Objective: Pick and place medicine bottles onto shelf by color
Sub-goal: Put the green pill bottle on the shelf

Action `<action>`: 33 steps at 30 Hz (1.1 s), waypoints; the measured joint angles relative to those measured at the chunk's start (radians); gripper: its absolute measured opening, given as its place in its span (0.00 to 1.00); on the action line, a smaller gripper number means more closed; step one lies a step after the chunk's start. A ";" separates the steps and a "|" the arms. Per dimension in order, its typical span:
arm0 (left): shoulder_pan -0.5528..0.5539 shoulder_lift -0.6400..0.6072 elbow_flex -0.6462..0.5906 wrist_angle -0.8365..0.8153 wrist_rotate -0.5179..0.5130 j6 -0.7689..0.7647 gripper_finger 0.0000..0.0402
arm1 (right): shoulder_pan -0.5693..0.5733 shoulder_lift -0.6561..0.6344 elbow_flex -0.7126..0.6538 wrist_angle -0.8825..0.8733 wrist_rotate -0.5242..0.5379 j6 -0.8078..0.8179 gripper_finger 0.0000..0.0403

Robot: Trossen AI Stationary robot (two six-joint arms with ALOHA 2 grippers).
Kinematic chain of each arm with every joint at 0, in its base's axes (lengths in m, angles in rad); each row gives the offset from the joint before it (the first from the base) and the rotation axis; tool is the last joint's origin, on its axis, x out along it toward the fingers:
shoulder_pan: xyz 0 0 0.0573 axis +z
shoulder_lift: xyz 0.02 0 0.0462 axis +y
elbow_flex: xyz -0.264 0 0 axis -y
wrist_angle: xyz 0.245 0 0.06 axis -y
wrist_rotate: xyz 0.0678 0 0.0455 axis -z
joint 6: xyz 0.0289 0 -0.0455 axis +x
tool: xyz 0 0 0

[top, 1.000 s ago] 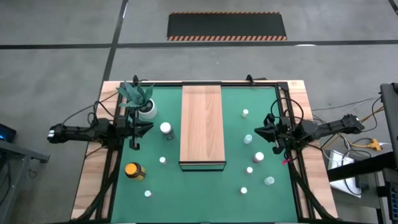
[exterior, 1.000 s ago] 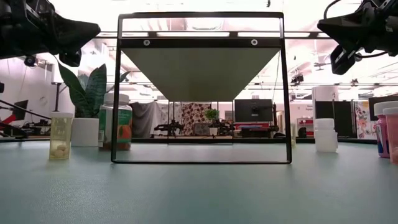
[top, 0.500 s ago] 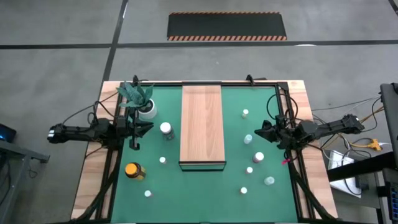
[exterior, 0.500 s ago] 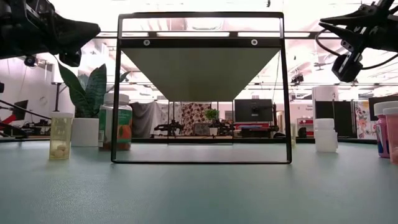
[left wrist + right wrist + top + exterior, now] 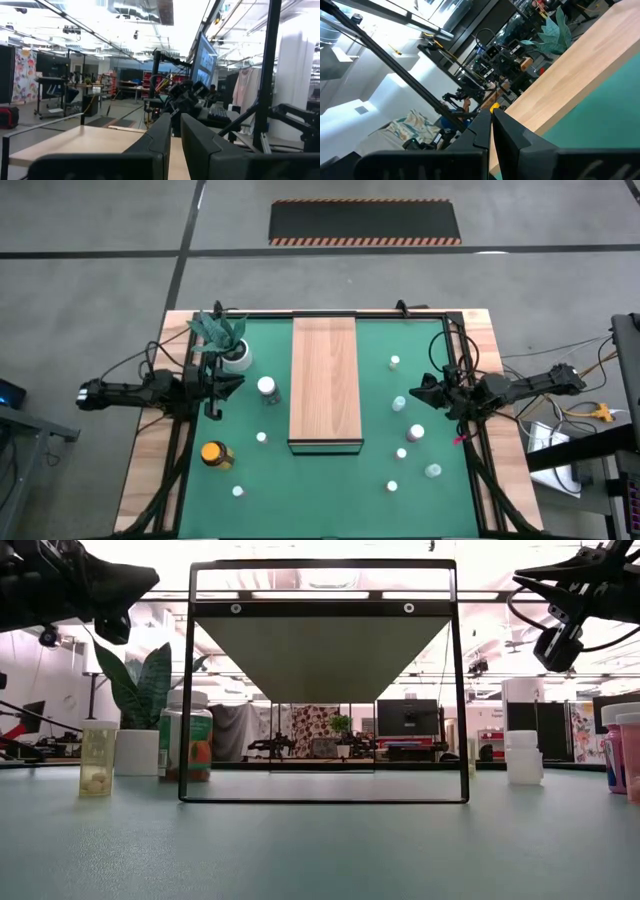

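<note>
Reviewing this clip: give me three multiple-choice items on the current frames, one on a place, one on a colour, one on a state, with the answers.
1. Where is the shelf?
A. Mid-mat, between both arms
B. Off the table
C. Under the plant

2. The amber jar has which lid colour?
A. Blue
B. Yellow
C. Black

3. How is the right gripper?
A. Shut, holding nothing
B. Wide open
C. Shut on a bottle

Answers:
1 A, the high view shows the board centred on the green mat.
2 B, its top shows yellow.
3 A, the right wrist view shows its fingers together, empty.
</note>
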 joint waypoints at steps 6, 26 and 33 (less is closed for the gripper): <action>0.000 0.000 0.000 0.005 0.002 -0.004 0.07 | 0.000 0.000 0.000 0.002 0.020 -0.025 0.02; 0.001 0.000 0.026 0.215 -0.081 -0.155 0.07 | 0.000 -0.001 0.000 0.118 0.298 -0.524 0.02; 0.001 0.081 0.081 0.218 -0.106 -0.176 0.07 | 0.000 -0.001 0.000 0.118 0.298 -0.524 0.02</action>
